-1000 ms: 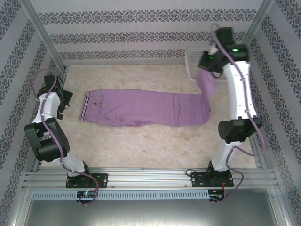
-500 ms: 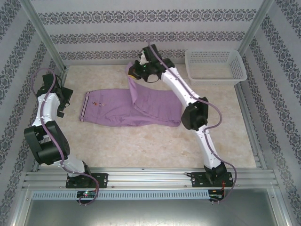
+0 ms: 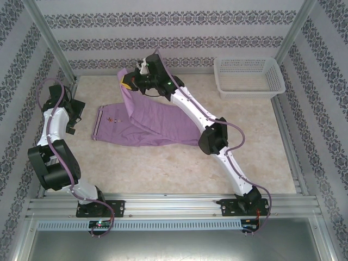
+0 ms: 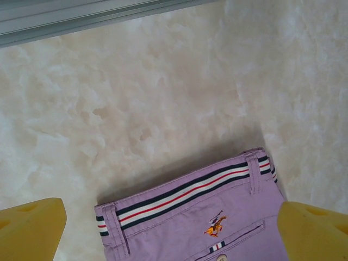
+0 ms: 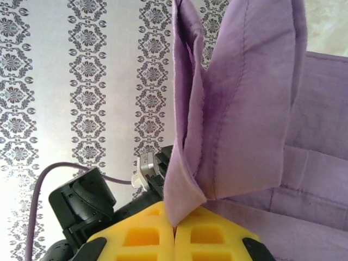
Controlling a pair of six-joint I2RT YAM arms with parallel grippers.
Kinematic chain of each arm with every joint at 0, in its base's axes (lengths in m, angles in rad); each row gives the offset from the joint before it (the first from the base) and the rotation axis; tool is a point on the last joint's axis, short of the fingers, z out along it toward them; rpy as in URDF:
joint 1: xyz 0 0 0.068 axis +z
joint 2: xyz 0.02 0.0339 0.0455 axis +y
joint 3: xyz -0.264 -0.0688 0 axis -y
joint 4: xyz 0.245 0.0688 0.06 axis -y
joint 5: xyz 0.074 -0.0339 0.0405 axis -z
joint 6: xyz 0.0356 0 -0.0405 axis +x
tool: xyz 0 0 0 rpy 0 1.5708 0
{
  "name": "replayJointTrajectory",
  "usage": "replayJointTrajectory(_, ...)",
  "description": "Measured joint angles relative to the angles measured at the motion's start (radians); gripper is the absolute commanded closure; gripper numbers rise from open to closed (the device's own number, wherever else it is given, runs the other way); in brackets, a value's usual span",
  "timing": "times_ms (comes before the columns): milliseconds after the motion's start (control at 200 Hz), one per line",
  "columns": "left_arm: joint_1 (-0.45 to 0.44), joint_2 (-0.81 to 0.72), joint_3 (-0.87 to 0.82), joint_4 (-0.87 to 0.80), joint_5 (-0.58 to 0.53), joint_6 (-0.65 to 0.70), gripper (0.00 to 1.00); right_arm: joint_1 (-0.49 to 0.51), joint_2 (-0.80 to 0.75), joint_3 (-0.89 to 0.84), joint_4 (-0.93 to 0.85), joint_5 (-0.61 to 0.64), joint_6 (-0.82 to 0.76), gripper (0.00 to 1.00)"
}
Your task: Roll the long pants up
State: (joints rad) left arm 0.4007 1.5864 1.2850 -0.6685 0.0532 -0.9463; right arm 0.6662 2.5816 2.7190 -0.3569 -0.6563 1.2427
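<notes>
Right gripper [image 5: 175,225] clenched on pants [image 3: 157,122] leg hem, lifted above waist half; left gripper [image 3: 75,113] fingers spread, near waistband [image 4: 185,196]

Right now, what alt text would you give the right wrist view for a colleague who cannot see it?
The right gripper is shut on a folded edge of the long pants, with lilac cloth standing up from its yellow fingers. More of the cloth spreads at right, and patterned wallpaper stands at left.

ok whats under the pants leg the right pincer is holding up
The rest of the pants lies flat under the end pinched in the right pincer. The table beneath the cloth shows around it.
</notes>
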Motion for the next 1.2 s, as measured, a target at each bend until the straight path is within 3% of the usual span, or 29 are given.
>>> replayJointTrajectory(45,0.000,0.000,0.000,0.000,0.000,0.000,0.00,0.005,0.003,-0.005,0.008,0.000,0.001,0.07)
replayJointTrajectory(55,0.000,0.000,0.000,0.000,0.000,0.000,0.00,0.006,0.005,-0.006,0.008,0.001,0.001,0.03)
replayJointTrajectory(220,0.000,0.000,0.000,0.004,0.031,0.004,0.01,0.017,0.057,-0.006,0.019,0.003,-0.019,0.02)
replayJointTrajectory(270,0.000,-0.003,-0.001,0.008,0.050,0.008,0.25,0.017,0.076,-0.008,0.001,0.004,-0.039,0.02)
replayJointTrajectory(300,0.000,-0.006,-0.003,0.012,0.057,0.006,0.48,0.017,0.084,-0.013,-0.020,0.005,-0.056,0.02)
replayJointTrajectory(355,-0.003,-0.018,-0.006,0.013,0.067,0.012,0.82,0.016,0.090,-0.029,-0.066,0.012,-0.097,0.02)
replayJointTrajectory(410,-0.009,-0.034,-0.007,0.014,0.072,0.012,1.00,0.012,0.087,-0.049,-0.101,0.017,-0.143,0.08)
replayJointTrajectory(450,-0.017,-0.047,-0.007,0.018,0.076,0.012,1.00,0.005,0.081,-0.068,-0.124,0.023,-0.179,0.15)
replayJointTrajectory(480,-0.027,-0.056,-0.007,0.022,0.080,0.012,1.00,-0.002,0.073,-0.083,-0.142,0.027,-0.203,0.27)
replayJointTrajectory(565,-0.079,-0.075,-0.004,0.035,0.093,0.008,1.00,-0.032,0.032,-0.140,-0.201,0.044,-0.298,1.00)
replayJointTrajectory(744,-0.335,-0.026,0.046,0.090,0.113,-0.030,1.00,-0.114,-0.106,-0.253,-0.353,0.109,-0.487,1.00)
replayJointTrajectory(909,-0.567,0.167,0.175,0.155,0.123,-0.069,1.00,-0.177,-0.266,-0.492,-0.402,0.171,-0.629,1.00)
replayJointTrajectory(1039,-0.649,0.365,0.282,0.186,0.127,-0.098,1.00,-0.188,-0.306,-0.688,-0.399,0.203,-0.692,1.00)
replayJointTrajectory(1204,-0.674,0.549,0.377,0.175,0.108,-0.117,1.00,-0.194,-0.272,-0.812,-0.423,0.231,-0.747,1.00)
